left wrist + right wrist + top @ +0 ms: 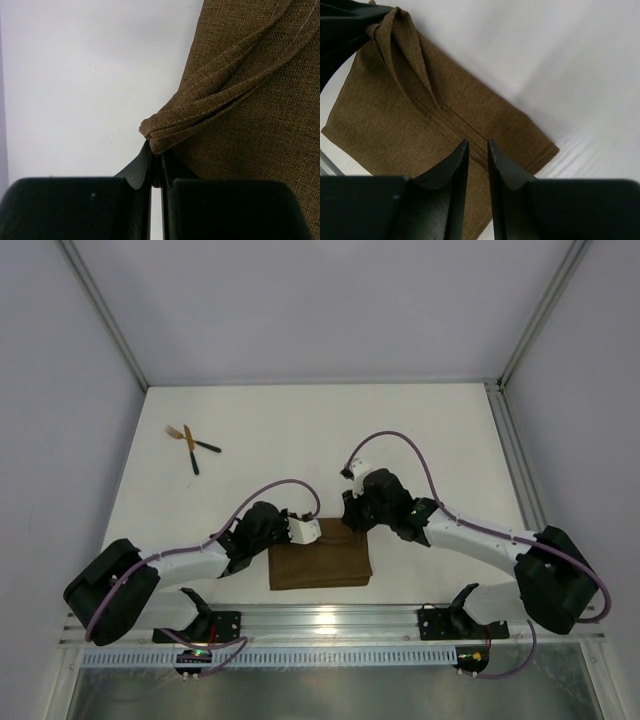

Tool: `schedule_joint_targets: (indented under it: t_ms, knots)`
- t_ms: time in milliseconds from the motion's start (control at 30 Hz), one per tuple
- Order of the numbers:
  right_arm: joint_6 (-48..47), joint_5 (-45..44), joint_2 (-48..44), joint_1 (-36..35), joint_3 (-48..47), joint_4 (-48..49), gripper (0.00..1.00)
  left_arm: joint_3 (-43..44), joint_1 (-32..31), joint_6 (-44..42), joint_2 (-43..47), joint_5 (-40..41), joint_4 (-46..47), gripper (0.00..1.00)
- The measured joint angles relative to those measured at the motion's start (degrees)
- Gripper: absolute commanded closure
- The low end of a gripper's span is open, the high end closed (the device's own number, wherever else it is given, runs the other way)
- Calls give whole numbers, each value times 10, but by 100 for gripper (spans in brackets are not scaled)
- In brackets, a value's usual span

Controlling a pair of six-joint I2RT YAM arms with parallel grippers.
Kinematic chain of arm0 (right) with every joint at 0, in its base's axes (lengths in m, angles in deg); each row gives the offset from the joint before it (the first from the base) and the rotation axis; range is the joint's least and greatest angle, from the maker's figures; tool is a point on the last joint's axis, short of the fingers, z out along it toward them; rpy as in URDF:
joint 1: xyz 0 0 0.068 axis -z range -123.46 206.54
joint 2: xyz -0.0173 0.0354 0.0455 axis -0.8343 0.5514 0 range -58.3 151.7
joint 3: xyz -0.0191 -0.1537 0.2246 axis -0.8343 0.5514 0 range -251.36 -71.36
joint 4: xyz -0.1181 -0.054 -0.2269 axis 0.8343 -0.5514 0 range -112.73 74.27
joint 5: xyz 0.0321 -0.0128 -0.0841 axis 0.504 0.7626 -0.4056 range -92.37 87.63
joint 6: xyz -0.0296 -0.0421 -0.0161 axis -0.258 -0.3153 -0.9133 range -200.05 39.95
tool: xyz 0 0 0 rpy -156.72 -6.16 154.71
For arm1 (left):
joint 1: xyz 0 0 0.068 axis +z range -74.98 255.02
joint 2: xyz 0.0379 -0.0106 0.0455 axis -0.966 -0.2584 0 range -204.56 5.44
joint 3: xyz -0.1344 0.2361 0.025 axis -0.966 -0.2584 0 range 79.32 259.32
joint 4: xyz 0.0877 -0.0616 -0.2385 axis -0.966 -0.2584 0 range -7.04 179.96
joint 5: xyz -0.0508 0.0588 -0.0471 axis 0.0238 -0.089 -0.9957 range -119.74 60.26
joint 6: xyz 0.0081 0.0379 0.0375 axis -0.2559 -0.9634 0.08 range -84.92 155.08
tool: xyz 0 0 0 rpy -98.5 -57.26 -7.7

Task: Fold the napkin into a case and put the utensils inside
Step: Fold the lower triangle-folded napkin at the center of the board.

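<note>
Brown napkin (240, 110) is clamped by one corner in the left gripper (156, 151), while the right gripper (478, 146) hovers just above the cloth, fingers slightly parted, grasping nothing.

top view: bright, even, diffuse light fr above. white table (300, 430) nearly blown out; shadows under both arms soft & short. glare patch on metal rail (325, 618) at 6 o'clock. walls lean outward twd the edges, mild wide-angle distortion. left wrist view: napkin (250, 100) weave sharp; left gripper's fingers (140, 172) at 6 o'clock v. dark, edges slightly soft. right wrist view: weave crisp at centre, streaky sheen on table at 4 o'clock, frame goes black w/o detail at 10 o'clock.
</note>
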Motion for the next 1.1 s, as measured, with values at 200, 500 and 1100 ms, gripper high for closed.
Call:
schedule_joint_targets:
  t_ms: [200,500,1100]
  knots:
    - [72,35,94,0,-2,28,84,-3,-1,0,1,-2,3,99]
    - [138,28,168,3,-5,75,90,28,-1,8,16,-38,-114,47]
    - [186,17,171,3,1,94,92,307,82,132,14,-263,-473,75]
